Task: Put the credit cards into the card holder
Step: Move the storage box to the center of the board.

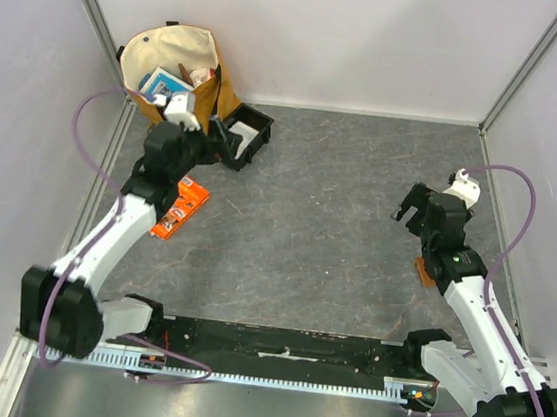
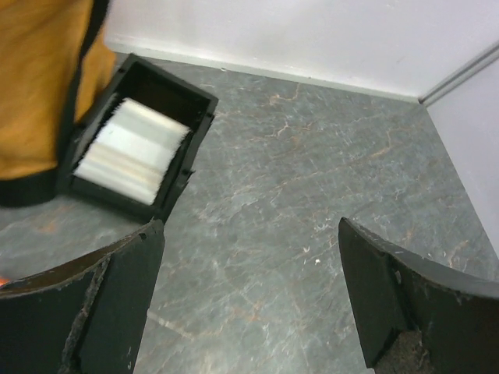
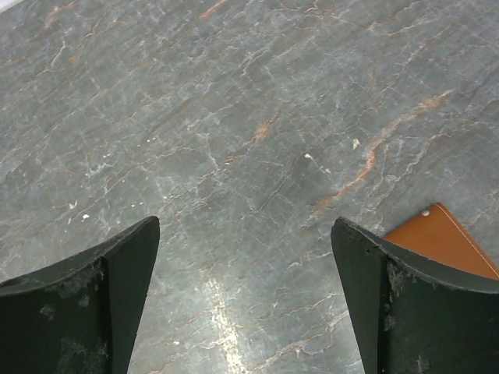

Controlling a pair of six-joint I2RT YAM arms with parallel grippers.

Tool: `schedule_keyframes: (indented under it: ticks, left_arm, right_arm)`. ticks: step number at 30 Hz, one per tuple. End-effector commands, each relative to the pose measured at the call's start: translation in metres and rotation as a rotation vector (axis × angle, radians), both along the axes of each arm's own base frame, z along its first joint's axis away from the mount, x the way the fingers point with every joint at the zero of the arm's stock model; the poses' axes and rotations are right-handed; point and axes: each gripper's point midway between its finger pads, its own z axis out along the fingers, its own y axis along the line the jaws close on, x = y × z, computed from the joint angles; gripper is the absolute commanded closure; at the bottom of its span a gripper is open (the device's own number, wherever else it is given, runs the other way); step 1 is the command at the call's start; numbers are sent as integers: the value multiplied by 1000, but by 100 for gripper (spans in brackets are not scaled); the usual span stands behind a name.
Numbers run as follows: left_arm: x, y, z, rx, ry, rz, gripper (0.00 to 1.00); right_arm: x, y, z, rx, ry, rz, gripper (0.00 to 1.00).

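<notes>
No brand or wording can be read anywhere: the orange printed packet [image 1: 180, 208] at 9 o'clock on the grey marbled table [image 1: 316, 233] carries print too small to make out, and the boxes poking out of the tan cloth bag [image 1: 174, 68] in the 11 o'clock corner are equally illegible. The left arm reaches out long toward that corner. The left gripper [image 2: 249, 226] hangs just short of the black plastic tray [image 2: 140, 136] with its jaws spread wide and nothing between them. The credit cards [image 2: 132, 148] lie stacked, pale and blurred, inside the tray, which sits against the bag. The right arm is folded more tightly at 3 o'clock. The right gripper [image 3: 245, 222] points down at bare table, jaws likewise fully apart and empty. The brown card holder [image 3: 440, 241] lies flat just beside its right finger, partly hidden under the arm in the overhead view.
</notes>
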Motion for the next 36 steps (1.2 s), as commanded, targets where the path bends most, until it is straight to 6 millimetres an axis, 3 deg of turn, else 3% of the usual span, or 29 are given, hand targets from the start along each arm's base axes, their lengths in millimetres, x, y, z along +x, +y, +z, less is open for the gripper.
schedule_keyframes:
  ticks: [1, 6, 9, 11, 14, 17, 21, 28, 36]
  left_arm:
    - [40, -40, -9, 67, 71, -144, 2]
    - [101, -64, -41, 139, 136, -176, 2]
    - [133, -79, -46, 156, 149, -219, 4]
    - [157, -84, -60, 175, 172, -209, 5]
    - [184, -88, -91, 210, 212, -206, 5]
    - [199, -90, -108, 239, 265, -205, 5]
    - [197, -98, -132, 236, 331, -237, 9]
    - [166, -118, -175, 249, 434, -298, 17]
    - [120, -179, -174, 270, 424, -436, 31]
  right_arm:
    - [7, 13, 21, 32, -16, 59, 2]
    - [8, 18, 20, 39, 9, 87, 2]
    - [7, 20, 19, 40, 15, 104, 2]
    - [5, 20, 19, 34, 23, 108, 2]
    - [4, 21, 18, 31, 28, 116, 2]
    - [2, 21, 19, 30, 32, 120, 2]
    - [2, 18, 16, 21, 40, 110, 2]
    - [1, 15, 14, 9, 60, 92, 2]
    - [-3, 4, 12, -36, 68, 57, 2]
